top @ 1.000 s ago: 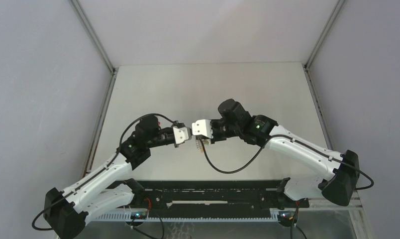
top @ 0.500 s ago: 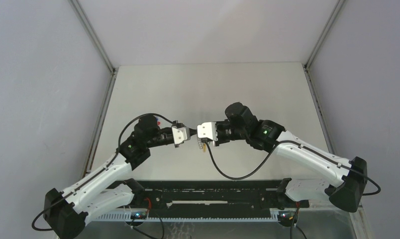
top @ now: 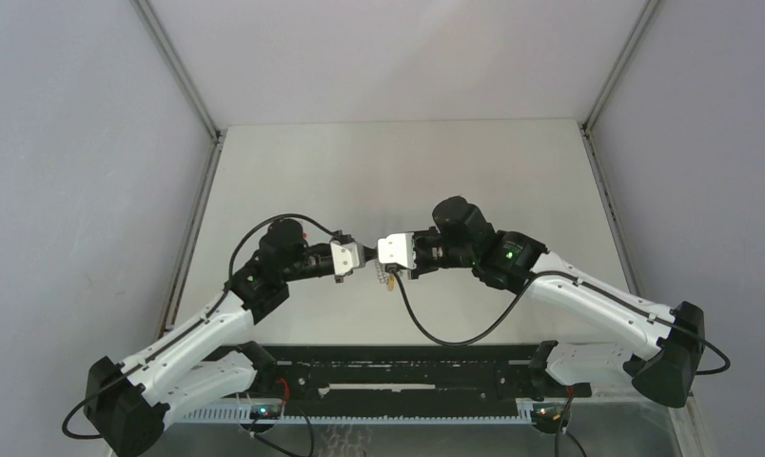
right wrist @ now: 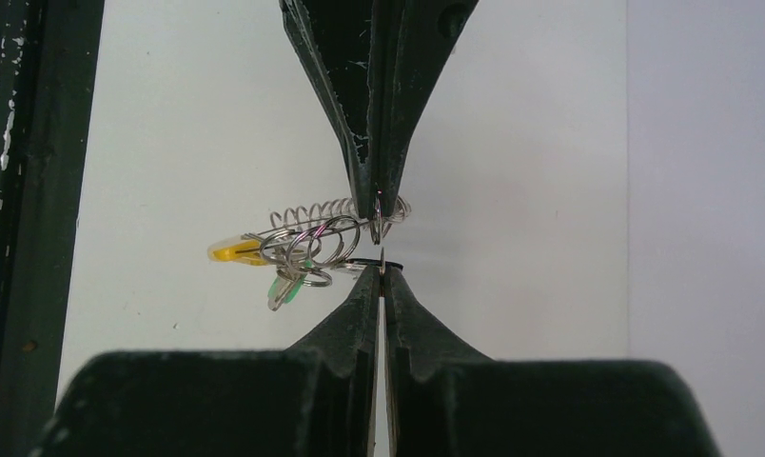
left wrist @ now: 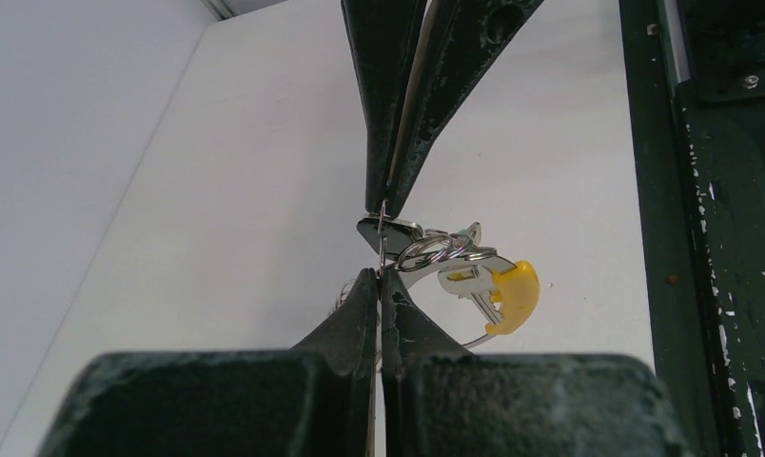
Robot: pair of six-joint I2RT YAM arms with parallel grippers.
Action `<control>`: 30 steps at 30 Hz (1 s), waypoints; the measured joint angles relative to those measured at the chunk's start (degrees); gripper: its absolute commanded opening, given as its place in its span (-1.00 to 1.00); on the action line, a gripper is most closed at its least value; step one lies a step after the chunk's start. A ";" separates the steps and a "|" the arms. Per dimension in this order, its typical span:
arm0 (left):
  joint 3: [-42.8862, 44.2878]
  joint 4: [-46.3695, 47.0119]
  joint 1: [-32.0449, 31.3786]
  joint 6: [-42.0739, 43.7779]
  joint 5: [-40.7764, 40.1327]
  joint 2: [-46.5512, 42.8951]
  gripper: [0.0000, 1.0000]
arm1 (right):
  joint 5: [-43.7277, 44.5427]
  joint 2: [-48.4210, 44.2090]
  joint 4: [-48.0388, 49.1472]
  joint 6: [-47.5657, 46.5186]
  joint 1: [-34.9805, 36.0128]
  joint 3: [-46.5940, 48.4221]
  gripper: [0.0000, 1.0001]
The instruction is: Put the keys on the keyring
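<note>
Overhead, my two pincers meet tip to tip over the middle of the white table (top: pixel 360 171). My left pincer (left wrist: pixel 381 281) is clamped on a ring of the silver chain keyring (right wrist: pixel 307 238), its yellow strip (left wrist: pixel 512 295) and green tag (right wrist: pixel 282 290) hanging beside. My right pincer (right wrist: pixel 383 271) pinches a tiny dark key (left wrist: pixel 390 228) just beside that ring.

This was a robotics lab test cell: plain grey panels (top: pixel 74 190) walled a white table (top: pixel 398 162) on three sides, metal corner posts (top: pixel 175 67) rose at upper left and right, and a black mounting rail (top: pixel 407 357) crossed the bottom.
</note>
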 measured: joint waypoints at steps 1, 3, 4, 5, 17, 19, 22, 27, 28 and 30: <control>0.00 0.02 0.00 0.00 0.00 0.04 -1.00 | 0.00 0.00 0.07 0.00 0.04 0.00 -1.00; 0.00 0.02 0.00 0.00 0.00 0.11 -1.00 | 0.02 0.00 0.07 0.00 0.13 0.00 -1.00; 0.00 0.04 0.02 0.00 -0.02 0.13 -1.00 | 0.04 0.00 0.07 0.00 0.17 0.00 -1.00; 0.00 0.07 0.02 -0.02 0.00 0.13 -0.99 | 0.15 0.00 0.07 0.00 0.26 0.00 -1.00; 0.00 1.29 0.11 -0.22 -0.02 0.13 -0.99 | 1.31 0.02 0.04 -0.66 0.46 0.00 -1.00; 0.00 1.29 0.11 -0.44 -0.02 0.13 -0.99 | 1.31 0.02 0.04 -0.68 0.50 0.00 -1.00; 0.00 1.29 0.11 -0.50 -0.02 0.13 -1.00 | 1.40 0.02 0.04 -0.66 0.57 0.00 -1.00; 0.00 1.29 0.11 -0.55 -0.02 0.13 -1.00 | 1.51 0.02 0.04 -0.68 0.63 0.00 -1.00; 0.00 1.29 0.11 -0.55 0.00 0.15 -1.00 | 1.51 0.02 0.04 -0.68 0.63 0.00 -1.00; 0.00 1.29 0.11 -0.55 0.00 0.15 -1.00 | 1.51 0.02 0.04 -0.68 0.63 0.00 -1.00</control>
